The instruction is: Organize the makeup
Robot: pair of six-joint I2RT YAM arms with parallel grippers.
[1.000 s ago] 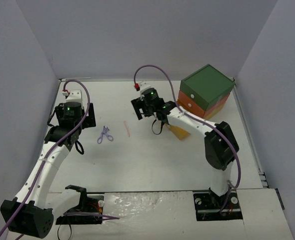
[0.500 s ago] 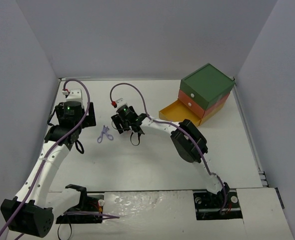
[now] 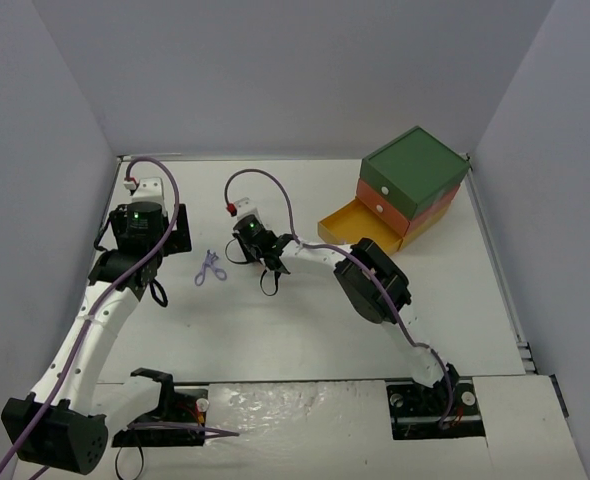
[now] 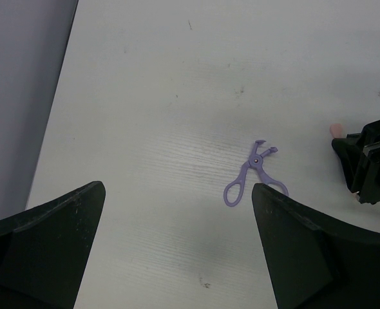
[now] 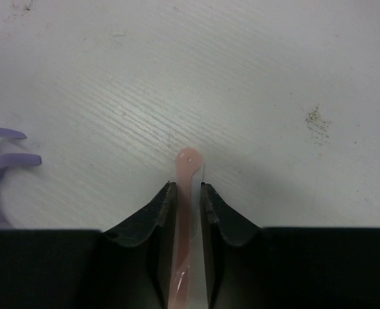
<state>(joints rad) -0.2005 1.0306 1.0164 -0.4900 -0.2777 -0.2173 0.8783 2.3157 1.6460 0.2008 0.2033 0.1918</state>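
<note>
The pink stick (image 5: 188, 162) is clamped by the right gripper (image 5: 185, 188), nearly closed; its rounded end is seen just beyond the fingertips.

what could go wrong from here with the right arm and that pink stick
The pink stick is thin and pinched between the right fingers; it may slip or swivel on lifting. The lilac tool lies close beside it, so a low sweep could knock it. The stick's tip juts forward and might snag the open yellow drawer.
</note>
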